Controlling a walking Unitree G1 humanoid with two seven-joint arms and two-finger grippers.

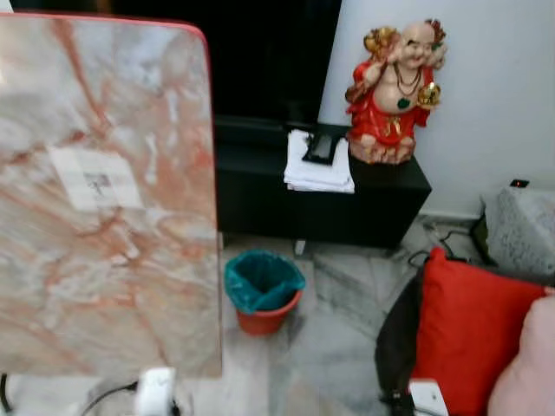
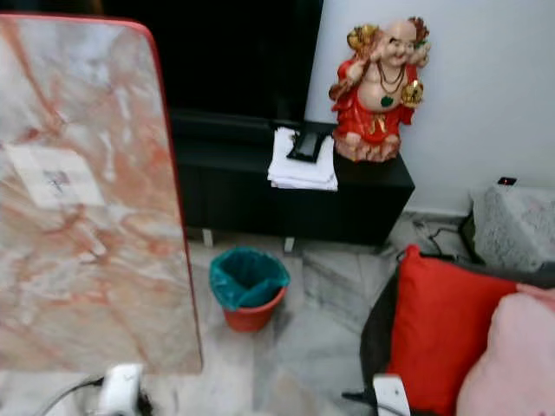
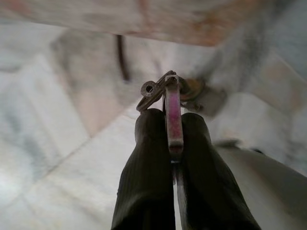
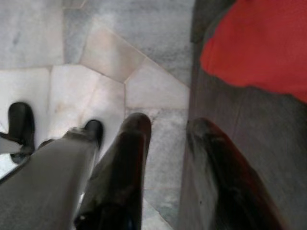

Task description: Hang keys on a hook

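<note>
A pink marble tabletop [image 1: 104, 199] stands beside the black cabinet [image 1: 347, 204] bearing a red figurine [image 1: 395, 91]. Well above the floor [image 3: 43, 158], the left tool [image 3: 171, 125] pinches the keys [image 3: 168, 93]; the right tool [image 4: 165, 127] hangs with fingers apart.

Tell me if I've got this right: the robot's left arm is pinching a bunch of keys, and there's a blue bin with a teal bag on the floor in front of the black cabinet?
Nearly. The bin is orange-red, not blue; the head camera's left eye view shows it with the teal bag, on the floor before the black cabinet. The rest holds: in the left wrist view, the left gripper has its jaws closed on the keys.
</note>
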